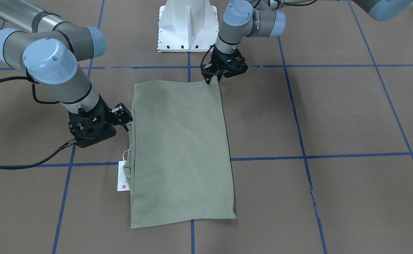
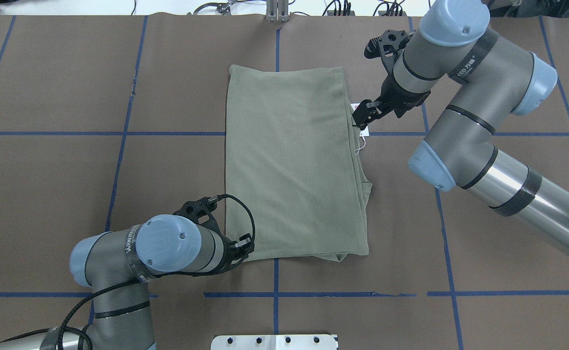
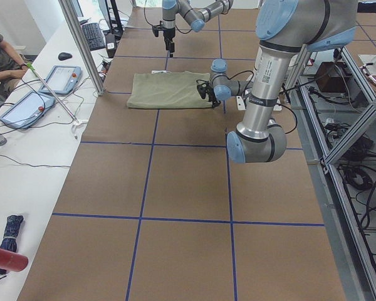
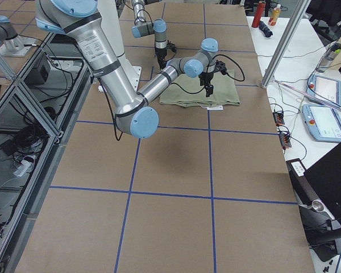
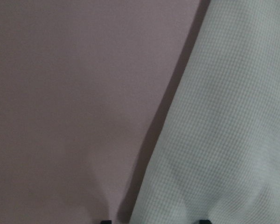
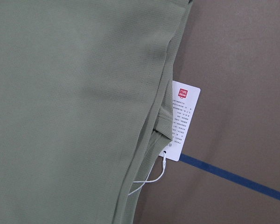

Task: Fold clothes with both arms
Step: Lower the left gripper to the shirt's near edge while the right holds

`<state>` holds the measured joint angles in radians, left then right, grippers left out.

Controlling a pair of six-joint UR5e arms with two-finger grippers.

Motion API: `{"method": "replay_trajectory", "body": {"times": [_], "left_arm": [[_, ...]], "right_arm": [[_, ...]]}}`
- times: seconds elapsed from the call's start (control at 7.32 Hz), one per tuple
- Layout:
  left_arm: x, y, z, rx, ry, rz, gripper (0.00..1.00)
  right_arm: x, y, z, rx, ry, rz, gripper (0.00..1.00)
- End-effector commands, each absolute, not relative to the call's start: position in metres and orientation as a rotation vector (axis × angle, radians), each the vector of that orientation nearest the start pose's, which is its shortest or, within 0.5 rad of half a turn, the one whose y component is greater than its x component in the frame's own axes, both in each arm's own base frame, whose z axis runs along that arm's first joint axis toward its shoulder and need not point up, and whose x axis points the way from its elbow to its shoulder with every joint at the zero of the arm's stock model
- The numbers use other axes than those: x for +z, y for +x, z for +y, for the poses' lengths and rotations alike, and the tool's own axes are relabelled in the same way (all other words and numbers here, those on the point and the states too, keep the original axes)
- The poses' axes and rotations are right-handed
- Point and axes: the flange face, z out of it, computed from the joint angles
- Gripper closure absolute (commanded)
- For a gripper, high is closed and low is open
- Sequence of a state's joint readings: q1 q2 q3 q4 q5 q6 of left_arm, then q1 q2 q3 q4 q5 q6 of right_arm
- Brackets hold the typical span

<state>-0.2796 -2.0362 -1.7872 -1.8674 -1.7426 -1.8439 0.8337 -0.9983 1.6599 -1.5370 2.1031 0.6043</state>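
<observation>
Closest to the robot, the left end effector (image 1: 212,78) sits low at the near corner of the shirt (image 1: 181,148) on its own side. In its wrist view the jaws are apart and straddle the fabric edge, gripping nothing yet. The shirt lies flat on the brown surface (image 1: 333,113), narrowed to a long rectangle running away from the robot. Farther out, the right end effector (image 1: 128,118) hovers just beside the opposite long edge, jaws seemingly spread and empty, near the white hang tag (image 1: 122,176) poking out from the stacked layers. To grasp well, each side should probably pinch every layer at once. The right should avoid the tag string, and both should lift evenly so the rectangle does not skew.
</observation>
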Motion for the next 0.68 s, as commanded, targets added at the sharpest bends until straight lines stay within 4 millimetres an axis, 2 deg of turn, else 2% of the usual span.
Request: {"method": "replay_trajectory", "body": {"times": [0.0, 0.41, 0.55], "left_arm": [[0.2687, 0.5752, -0.2868, -0.424, -0.155, 0.982, 0.52], [0.2674, 0.573, -0.2894, -0.429, -0.152, 0.985, 0.65], [0.2653, 0.5718, -0.2891, -0.428, -0.152, 0.99, 0.74]], "right_arm": [[0.2817, -0.3905, -0.5526, -0.311, 0.214, -0.823, 0.0], [0.2869, -0.3899, -0.5519, -0.309, 0.207, -0.819, 0.0], [0.2891, -0.3893, -0.5512, -0.309, 0.206, -0.818, 0.0]]}}
